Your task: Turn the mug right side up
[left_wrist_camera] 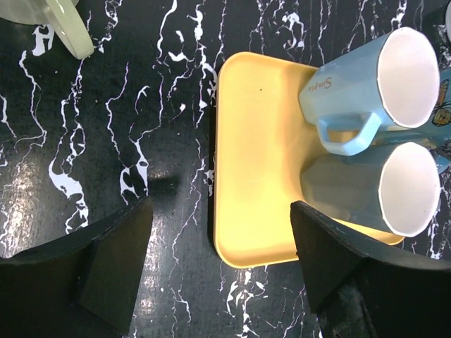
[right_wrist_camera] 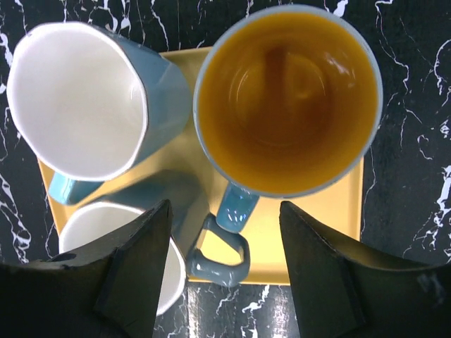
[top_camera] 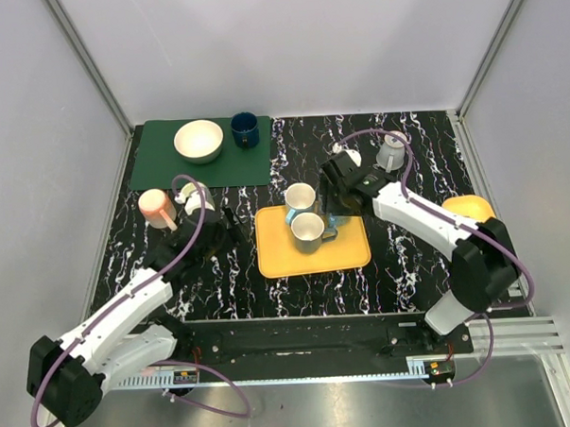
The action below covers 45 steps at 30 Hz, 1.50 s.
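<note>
The blue ceramic mug with an amber inside (right_wrist_camera: 287, 98) is standing mouth-up on the yellow plastic tray (right_wrist_camera: 338, 211), directly beneath the right gripper (right_wrist_camera: 224, 211), which is spread wide and empty. The left gripper (left_wrist_camera: 220, 204) is also gaping wide, but farther off.

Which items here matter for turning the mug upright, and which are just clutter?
Likely in play: yellow-lined mug, standing upright on the yellow tray; right gripper, open over its handle.

Lying about: rear blue mug, front blue mug, pink mug, grey mug, bowl, dark blue cup, green mat, yellow plate; left gripper open, holding nothing.
</note>
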### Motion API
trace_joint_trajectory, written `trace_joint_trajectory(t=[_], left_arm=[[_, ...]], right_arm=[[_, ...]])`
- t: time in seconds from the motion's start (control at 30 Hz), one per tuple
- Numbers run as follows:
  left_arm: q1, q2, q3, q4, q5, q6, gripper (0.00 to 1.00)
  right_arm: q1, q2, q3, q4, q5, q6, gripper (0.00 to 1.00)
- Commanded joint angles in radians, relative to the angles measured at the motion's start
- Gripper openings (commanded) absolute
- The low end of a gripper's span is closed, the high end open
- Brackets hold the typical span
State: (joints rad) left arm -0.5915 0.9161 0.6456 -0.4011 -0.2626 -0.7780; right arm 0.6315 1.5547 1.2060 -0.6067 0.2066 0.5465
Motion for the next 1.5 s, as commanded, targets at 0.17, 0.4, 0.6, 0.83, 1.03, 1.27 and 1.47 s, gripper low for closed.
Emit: trace_joint_trajectory(t=[0.17,0.4,0.6,0.83,1.03,1.27,1.47], left_arm=[[-0.004,-0.063,-0.015,0.091,-0.003,0.029,0.81],[-0.004,-0.098,-0.035,0.094,0.008,0.034,0.81],[-0.002,-0.111,-0.041,0.094,0.011,0.033,0.80],[-0.002,-0.112,-0.040,0.088,0.010,0.033,0.80],[-0.002,-0.111,-0.041,0.085,0.005,0.033,0.79],[-0.002,-0.092,-0.032,0.103,-0.015,0.033,0.78],[-0.004,-0.062,-0.004,0.116,-0.018,0.029,0.77]], right_arm=[[0.025,0.128,0.130,-0.091,0.158,0.089,0.66],[0.027,0.151,0.099,-0.103,0.250,0.110,0.59],[0.025,0.146,0.078,-0.084,0.278,0.115,0.38],[0.023,0.142,0.058,-0.071,0.274,0.104,0.19],[0.025,0.058,0.003,-0.067,0.272,0.089,0.00],[0.025,-0.108,-0.043,-0.084,0.235,0.053,0.00],[0.025,-0.212,-0.088,-0.088,0.240,0.038,0.00]])
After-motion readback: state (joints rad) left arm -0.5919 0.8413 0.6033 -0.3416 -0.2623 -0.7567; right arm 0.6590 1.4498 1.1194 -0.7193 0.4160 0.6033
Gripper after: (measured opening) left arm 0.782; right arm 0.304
